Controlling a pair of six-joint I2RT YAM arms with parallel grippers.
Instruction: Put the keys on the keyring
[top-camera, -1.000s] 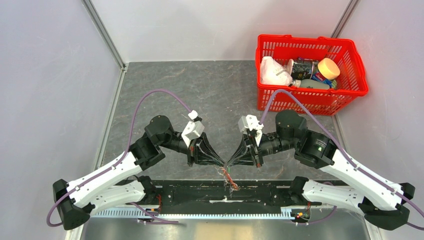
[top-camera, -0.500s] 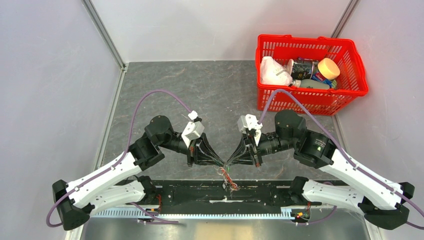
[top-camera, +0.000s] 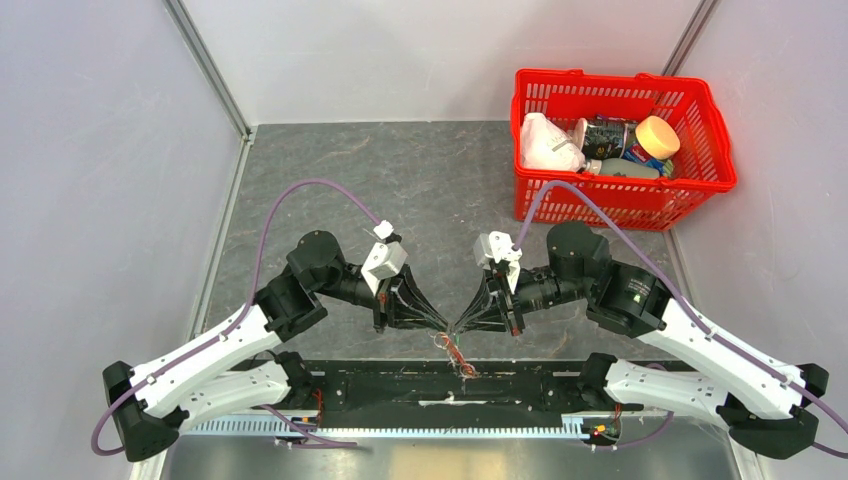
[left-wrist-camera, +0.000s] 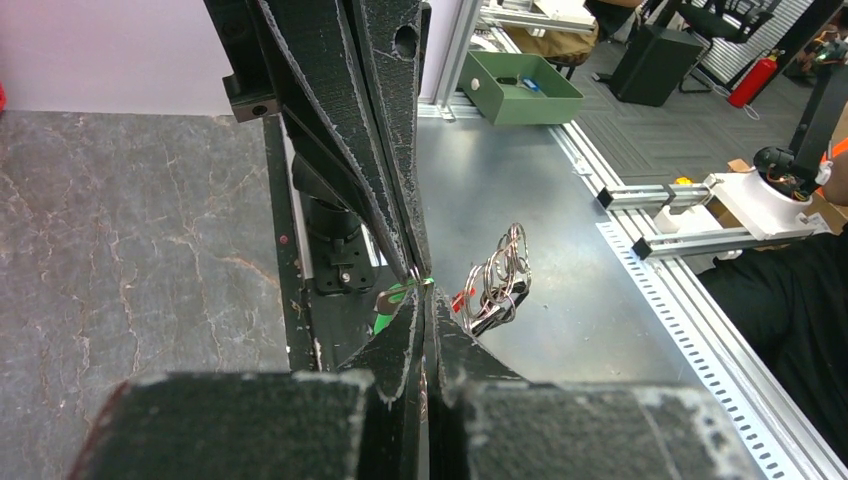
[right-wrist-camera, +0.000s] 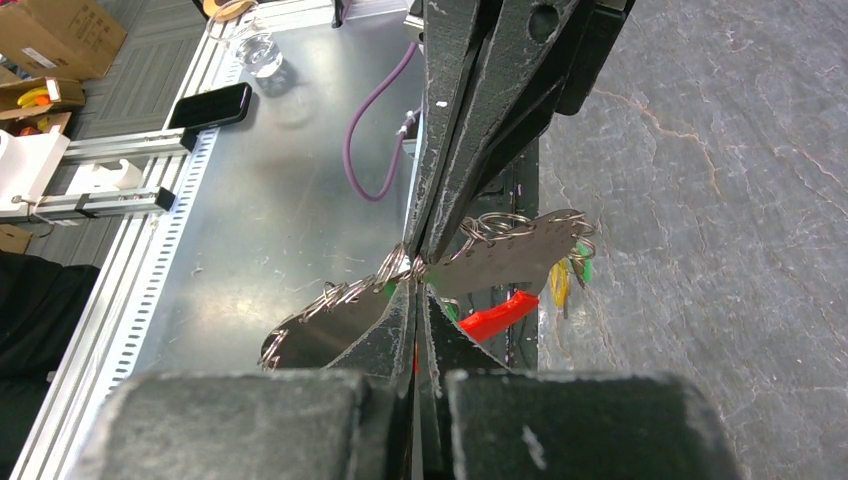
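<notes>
Keyring (top-camera: 455, 353) — long axis aslant toward near edge

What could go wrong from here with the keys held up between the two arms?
Both the left end effector and the right end effector pinch the keys with only their very tips, shut, over the black base plate; a slip would likely drop the bunch there, awkward to regrasp. The keyring dangles loose below the tips, so it may swing or snag during threading.
</notes>
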